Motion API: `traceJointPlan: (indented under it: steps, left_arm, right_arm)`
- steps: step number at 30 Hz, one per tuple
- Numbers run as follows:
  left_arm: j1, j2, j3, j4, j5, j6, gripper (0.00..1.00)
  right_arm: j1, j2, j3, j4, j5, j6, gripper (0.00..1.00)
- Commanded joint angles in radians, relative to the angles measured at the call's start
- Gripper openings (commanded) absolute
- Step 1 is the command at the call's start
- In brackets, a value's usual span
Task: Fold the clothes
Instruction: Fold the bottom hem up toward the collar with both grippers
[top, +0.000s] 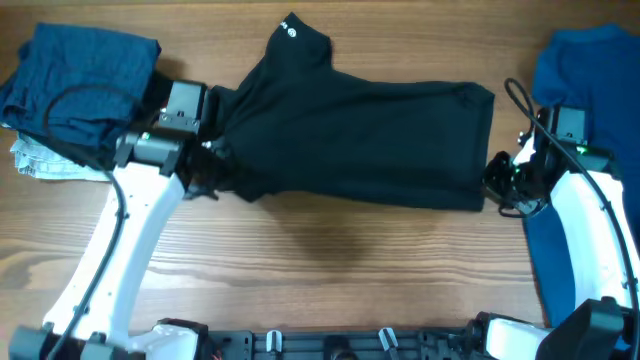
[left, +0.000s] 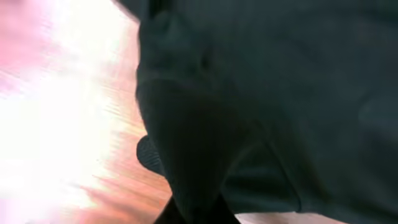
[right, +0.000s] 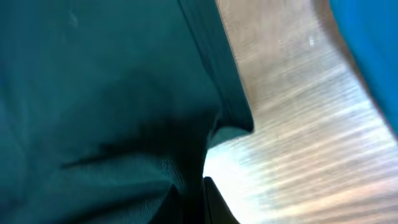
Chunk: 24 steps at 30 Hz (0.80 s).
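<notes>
Tools are both clamped shut on the black shirt (top: 370, 130), the left tool (top: 205, 165) on its left end and the right tool (top: 497, 182) on its right near corner. Raising both together with the cloth taut should give a clean fold. The shirt lies in the middle of the surface (top: 330, 270), long axis along the far edge, its logo-marked part pointing at that edge.
</notes>
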Motion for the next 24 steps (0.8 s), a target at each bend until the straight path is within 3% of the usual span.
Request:
traceJointPlan:
  steps: [1,7,16,17,18,19,20,22,24]
  left_arm:
    - [0.004,0.077,0.018,0.096,-0.039,0.027,0.04]
    - [0.046,0.165,0.018,0.447,-0.039,0.054,0.04]
    - [0.045,0.424,0.018,0.618,0.033,0.053,0.09]
    - [0.045,0.443,0.018,0.647,0.033,0.053,0.13]
    - [0.045,0.452,0.018,0.676,0.033,0.054,0.36]
    - [0.045,0.452,0.018,0.691,0.033,0.054,0.49]
    - [0.045,0.450,0.020,0.729,0.033,0.098,0.71]
    - [0.053,0.428,0.067,0.714,0.026,0.154,0.88]
    - [0.076,0.393,0.143,0.583,0.021,0.142,0.94]
  right_arm:
    - [0.002,0.085,0.059,0.053,0.025,0.007,0.04]
    - [0.002,0.286,0.186,0.236,0.029,0.007,0.04]
    - [0.003,0.410,0.185,0.400,0.068,-0.006,0.04]
    - [0.003,0.410,0.185,0.423,0.067,-0.021,0.04]
    - [0.003,0.410,0.185,0.443,0.069,-0.023,0.07]
    - [0.003,0.410,0.185,0.461,0.070,-0.023,0.15]
    - [0.003,0.410,0.185,0.503,0.070,-0.035,0.34]
    - [0.003,0.402,0.189,0.569,0.023,-0.109,0.57]
    - [0.003,0.368,0.206,0.533,-0.043,-0.129,0.66]
